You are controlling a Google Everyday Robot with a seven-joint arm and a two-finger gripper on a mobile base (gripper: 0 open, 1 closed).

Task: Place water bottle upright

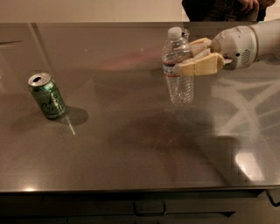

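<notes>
The water bottle [178, 65] is a clear ribbed bottle with a white cap and a label band. It hangs nearly upright, right of centre, with its base in the air above the steel table [131, 148]. My gripper [192, 59] reaches in from the right, its tan fingers [202, 67] shut on the bottle at label height. The white arm [245, 43] runs off the right edge.
A green soda can [47, 96] stands upright at the left of the table. A person in dark clothes [218, 8] is behind the far edge at top right. Drawer handles show below the table's front edge [144, 209].
</notes>
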